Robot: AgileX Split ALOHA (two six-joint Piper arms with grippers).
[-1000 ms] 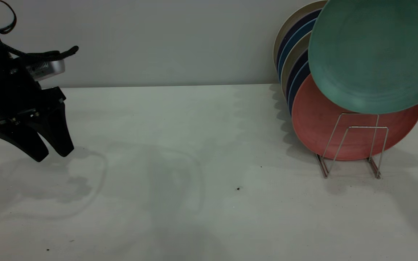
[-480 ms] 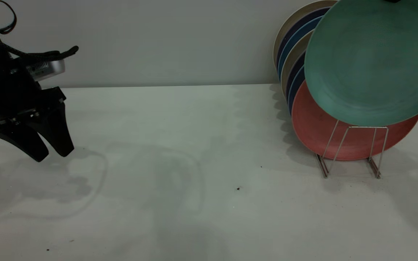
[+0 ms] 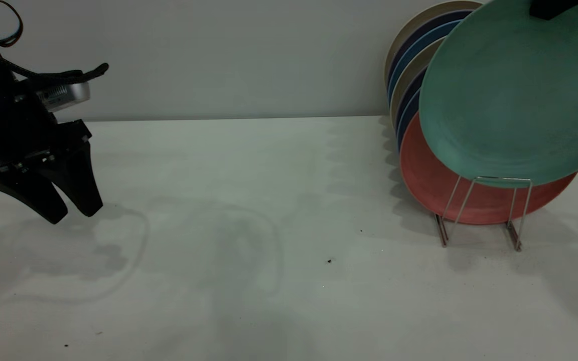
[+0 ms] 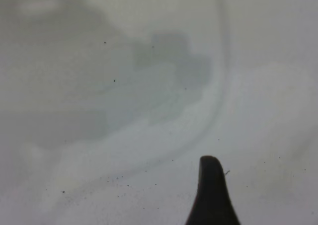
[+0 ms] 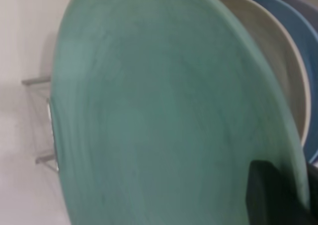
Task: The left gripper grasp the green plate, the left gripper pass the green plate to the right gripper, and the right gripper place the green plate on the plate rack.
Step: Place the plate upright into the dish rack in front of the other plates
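At the exterior frame's upper right, the right gripper (image 3: pixel 552 7) clamps the green plate's (image 3: pixel 512 95) top rim, holding it tilted over the plate rack (image 3: pixel 479 210), against a pink plate (image 3: pixel 434 185). The right wrist view shows a cream plate (image 5: pixel 278 61) behind. At left, the left gripper (image 3: pixel 68 213) hovers, fingers slightly parted, above the white table (image 3: pixel 269 250), before a grey wall (image 3: pixel 219 50).

The green plate (image 3: pixel 512 95) has been lowered by the right gripper (image 3: pixel 552 7) until its bottom edge seemingly reaches the plate rack (image 3: pixel 487 210), which has been nudged slightly.
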